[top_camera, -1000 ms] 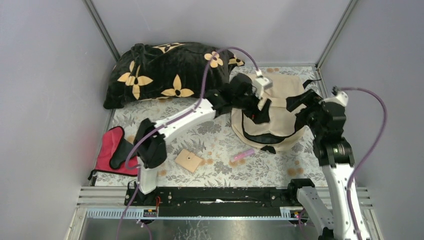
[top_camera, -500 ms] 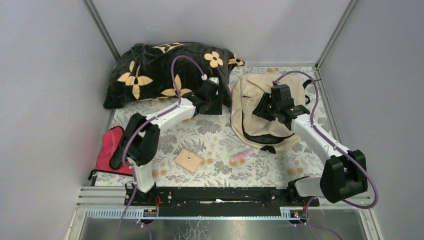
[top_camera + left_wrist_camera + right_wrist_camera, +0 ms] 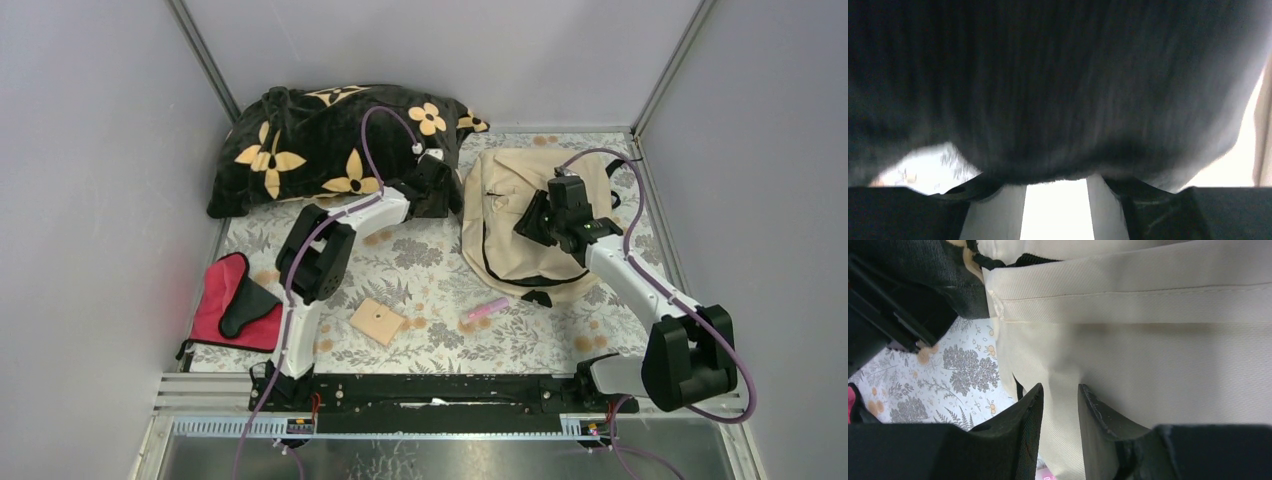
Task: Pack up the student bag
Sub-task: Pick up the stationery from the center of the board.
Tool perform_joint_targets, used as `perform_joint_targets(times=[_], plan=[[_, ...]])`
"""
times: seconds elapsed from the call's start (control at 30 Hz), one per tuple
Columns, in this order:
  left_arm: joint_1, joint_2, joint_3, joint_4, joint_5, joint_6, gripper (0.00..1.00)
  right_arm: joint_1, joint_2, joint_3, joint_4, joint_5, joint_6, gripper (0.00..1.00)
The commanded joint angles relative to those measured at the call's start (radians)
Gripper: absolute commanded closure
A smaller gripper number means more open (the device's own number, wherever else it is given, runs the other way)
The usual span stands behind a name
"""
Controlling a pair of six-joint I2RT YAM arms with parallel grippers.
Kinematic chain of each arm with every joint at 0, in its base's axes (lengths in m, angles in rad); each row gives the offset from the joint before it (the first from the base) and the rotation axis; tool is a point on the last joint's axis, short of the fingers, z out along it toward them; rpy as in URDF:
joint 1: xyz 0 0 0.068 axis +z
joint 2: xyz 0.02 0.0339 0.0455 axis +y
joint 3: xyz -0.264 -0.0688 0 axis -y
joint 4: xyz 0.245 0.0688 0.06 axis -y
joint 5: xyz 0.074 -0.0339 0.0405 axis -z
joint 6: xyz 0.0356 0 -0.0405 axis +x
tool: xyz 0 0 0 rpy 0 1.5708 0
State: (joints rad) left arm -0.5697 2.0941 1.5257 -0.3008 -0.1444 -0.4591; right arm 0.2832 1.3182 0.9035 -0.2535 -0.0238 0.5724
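The beige student bag [image 3: 520, 230] lies flat at the back right of the table, its dark zipper line curving along its near side. My right gripper [image 3: 531, 216] hovers over the bag's middle. In the right wrist view the right gripper [image 3: 1060, 388] has its jaws a narrow gap apart, with the bag's beige cloth [image 3: 1158, 350] right under them. My left gripper [image 3: 437, 194] sits at the bag's left edge, against the black flowered pillow [image 3: 330, 140]. In the left wrist view the left gripper [image 3: 1055, 190] is open and dark fabric [image 3: 1048, 85] fills the frame just ahead of it.
A pink pen-like item [image 3: 485, 309] and a small square wooden block [image 3: 378, 321] lie on the flowered table cover in front. A red-and-black pouch [image 3: 232, 305] lies at the left edge. Grey walls close in the back and both sides.
My left gripper drew back from over the bag to the pillow's right end. My right arm swung in from the right and came down over the bag's middle.
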Motion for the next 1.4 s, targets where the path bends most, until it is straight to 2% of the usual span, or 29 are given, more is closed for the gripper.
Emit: perform_joint_targets(times=[0.0, 0.2, 0.43, 0.63, 0.73, 0.83, 0.93, 1.1, 1.37], plan=[[0.033, 0.076, 0.121, 0.089, -0.047, 0.011, 0.50, -0.019, -0.037, -0.009, -0.005, 0.042, -0.022, 0.61], [0.034, 0.161, 0.193, 0.118, -0.099, -0.014, 0.47, -0.032, -0.031, -0.011, -0.007, 0.026, -0.028, 0.61], [0.042, 0.230, 0.224, 0.194, -0.086, -0.017, 0.51, -0.044, -0.022, -0.009, -0.009, -0.007, -0.040, 0.61], [0.041, 0.293, 0.279, 0.136, -0.085, -0.032, 0.51, -0.056, 0.005, -0.013, 0.003, -0.031, -0.045, 0.61], [0.041, 0.304, 0.293, 0.077, -0.085, -0.045, 0.58, -0.058, 0.019, -0.004, 0.001, -0.043, -0.046, 0.62], [0.041, 0.268, 0.249, 0.049, -0.067, -0.046, 0.66, -0.062, 0.014, -0.004, 0.001, -0.042, -0.045, 0.62], [0.034, 0.208, 0.171, 0.025, -0.049, -0.041, 0.68, -0.067, 0.007, 0.002, -0.004, -0.043, -0.048, 0.61], [0.011, 0.129, 0.046, 0.004, -0.029, -0.038, 0.69, -0.070, 0.002, 0.013, 0.001, -0.054, -0.044, 0.61], [-0.076, 0.063, -0.032, -0.047, -0.027, 0.002, 0.68, -0.070, -0.007, 0.016, -0.007, -0.065, -0.040, 0.62]])
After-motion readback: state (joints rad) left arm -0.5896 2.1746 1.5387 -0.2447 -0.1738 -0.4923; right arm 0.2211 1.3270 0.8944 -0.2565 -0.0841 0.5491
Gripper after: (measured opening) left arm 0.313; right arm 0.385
